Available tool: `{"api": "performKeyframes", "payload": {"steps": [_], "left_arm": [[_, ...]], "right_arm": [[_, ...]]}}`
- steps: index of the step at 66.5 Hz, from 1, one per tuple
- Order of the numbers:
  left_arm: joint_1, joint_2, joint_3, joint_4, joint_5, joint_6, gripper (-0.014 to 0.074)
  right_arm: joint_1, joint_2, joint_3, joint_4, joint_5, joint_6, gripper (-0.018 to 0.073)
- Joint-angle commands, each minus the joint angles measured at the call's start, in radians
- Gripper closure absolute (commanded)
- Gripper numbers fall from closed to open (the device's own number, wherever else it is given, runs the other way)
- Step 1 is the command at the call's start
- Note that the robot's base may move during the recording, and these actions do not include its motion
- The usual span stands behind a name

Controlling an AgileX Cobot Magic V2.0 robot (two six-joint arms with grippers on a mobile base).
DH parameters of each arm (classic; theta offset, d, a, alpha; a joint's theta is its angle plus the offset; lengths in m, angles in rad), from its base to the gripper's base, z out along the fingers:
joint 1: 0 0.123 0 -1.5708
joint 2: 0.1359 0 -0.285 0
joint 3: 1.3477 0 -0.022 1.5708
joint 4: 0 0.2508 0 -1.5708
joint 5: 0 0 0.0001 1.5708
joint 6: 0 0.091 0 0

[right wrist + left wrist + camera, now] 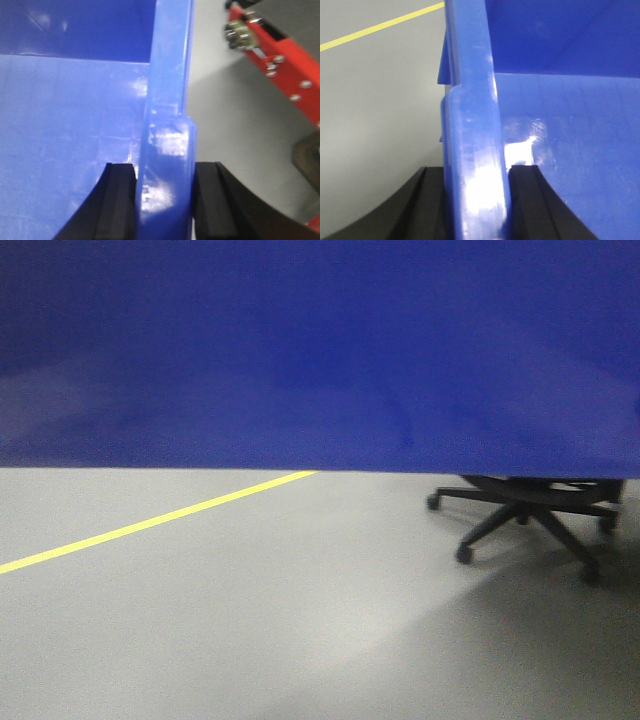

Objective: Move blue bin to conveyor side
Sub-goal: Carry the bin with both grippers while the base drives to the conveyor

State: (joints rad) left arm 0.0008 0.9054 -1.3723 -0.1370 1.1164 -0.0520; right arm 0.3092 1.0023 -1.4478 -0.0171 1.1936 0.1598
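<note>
The blue bin (320, 350) fills the top half of the front view, held up off the floor. In the left wrist view my left gripper (476, 200) is shut on the bin's left rim (472, 130), one black finger outside and one inside. In the right wrist view my right gripper (165, 200) is shut on the bin's right rim (167, 125) the same way. The bin's empty glossy inside (570, 130) shows in both wrist views. The conveyor is out of view.
Grey floor with a yellow line (150, 525) running to the left. A black office-chair base (530, 520) with castors stands at the right under the bin. A red metal frame with bolts (272, 50) is to the right of the bin.
</note>
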Motion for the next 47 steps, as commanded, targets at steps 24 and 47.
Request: {"api": "performKeyframes", "payload": {"steps": [24,47], "left_arm": [[-0.001,-0.013,-0.016,0.056,-0.095,0.013,0.0615],[-0.001,-0.013,-0.016,0.056,-0.095,0.013,0.0615]], "right_arm": [[-0.007,-0.018,-0.013,-0.102,-0.081,-0.011,0.064],[-0.007,-0.018,-0.013,-0.102,-0.081,-0.011,0.064]]}}
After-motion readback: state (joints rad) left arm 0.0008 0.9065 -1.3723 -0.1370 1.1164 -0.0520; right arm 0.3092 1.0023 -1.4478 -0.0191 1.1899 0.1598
